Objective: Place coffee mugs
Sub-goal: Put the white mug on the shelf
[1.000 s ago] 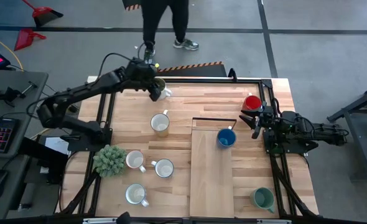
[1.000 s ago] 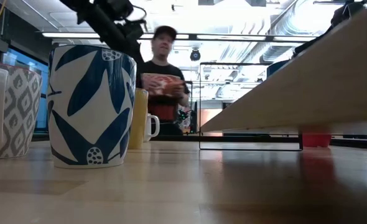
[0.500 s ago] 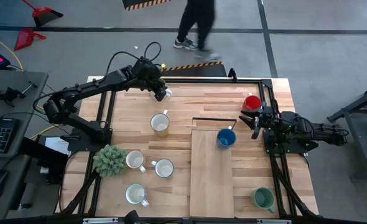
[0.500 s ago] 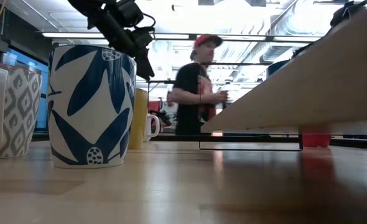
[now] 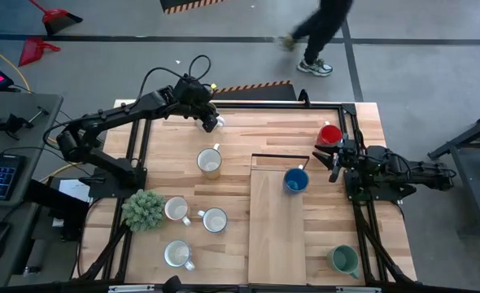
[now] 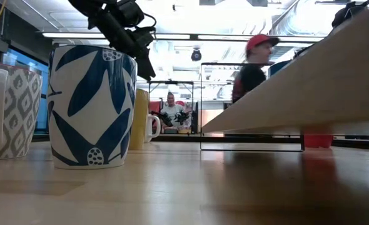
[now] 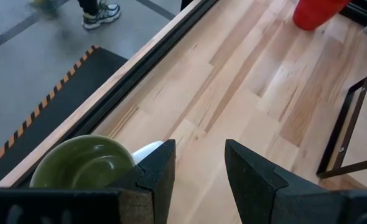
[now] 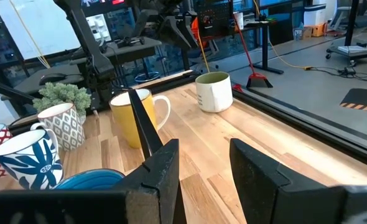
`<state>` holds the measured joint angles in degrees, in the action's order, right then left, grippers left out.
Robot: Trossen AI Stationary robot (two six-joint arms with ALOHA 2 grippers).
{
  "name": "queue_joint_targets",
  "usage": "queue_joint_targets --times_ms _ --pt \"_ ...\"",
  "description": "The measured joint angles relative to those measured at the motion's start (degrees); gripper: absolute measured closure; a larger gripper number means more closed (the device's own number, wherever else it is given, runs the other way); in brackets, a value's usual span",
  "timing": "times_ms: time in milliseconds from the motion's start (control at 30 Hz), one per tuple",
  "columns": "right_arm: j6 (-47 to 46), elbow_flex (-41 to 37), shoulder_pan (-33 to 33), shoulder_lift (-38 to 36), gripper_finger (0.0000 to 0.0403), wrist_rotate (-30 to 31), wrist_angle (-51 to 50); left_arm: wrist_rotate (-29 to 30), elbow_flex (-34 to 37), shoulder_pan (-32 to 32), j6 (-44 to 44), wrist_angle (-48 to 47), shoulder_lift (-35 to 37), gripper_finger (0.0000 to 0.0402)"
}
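An olive-lined mug with a white outside [image 7: 81, 163] stands on its base near the table's far edge, left of the middle [image 5: 219, 123]. My left gripper [image 7: 199, 149] hangs open just above and beside it [image 5: 211, 122], slanting down, with only bare tabletop between its fingers. My right gripper [image 5: 334, 156] waits open and level at the right edge, between a red mug [image 5: 330, 134] and a blue mug [image 5: 295, 180]. A yellow mug [image 5: 209, 162], three white mugs [image 5: 177, 209] [image 5: 214, 220] [image 5: 177, 254] and a teal green mug [image 5: 343, 260] stand on the table.
A raised wooden board [image 5: 277, 228] on a black frame [image 5: 279, 156] takes up the middle near part. A bushy green plant [image 5: 143, 209] stands at the left edge. A person [image 5: 321, 32] walks on the floor beyond the far edge. Bare wood lies between the olive-lined and red mugs.
Both grippers have kept their place and their opening. The person beyond the table's far edge has walked from the left toward the right.
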<state>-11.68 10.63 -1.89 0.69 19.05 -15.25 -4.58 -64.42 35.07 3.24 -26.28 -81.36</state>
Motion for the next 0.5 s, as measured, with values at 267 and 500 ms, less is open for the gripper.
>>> queue_joint_targets --times_ms 267,500 --pt "0.12 0.0 -0.02 0.0 0.0277 0.01 -0.02 0.04 0.02 -0.3 0.7 1.15 0.0 0.0273" --pt "0.12 0.0 0.0 0.0 0.0277 0.02 -0.02 0.06 0.02 -0.65 0.15 1.52 0.0 0.0273"
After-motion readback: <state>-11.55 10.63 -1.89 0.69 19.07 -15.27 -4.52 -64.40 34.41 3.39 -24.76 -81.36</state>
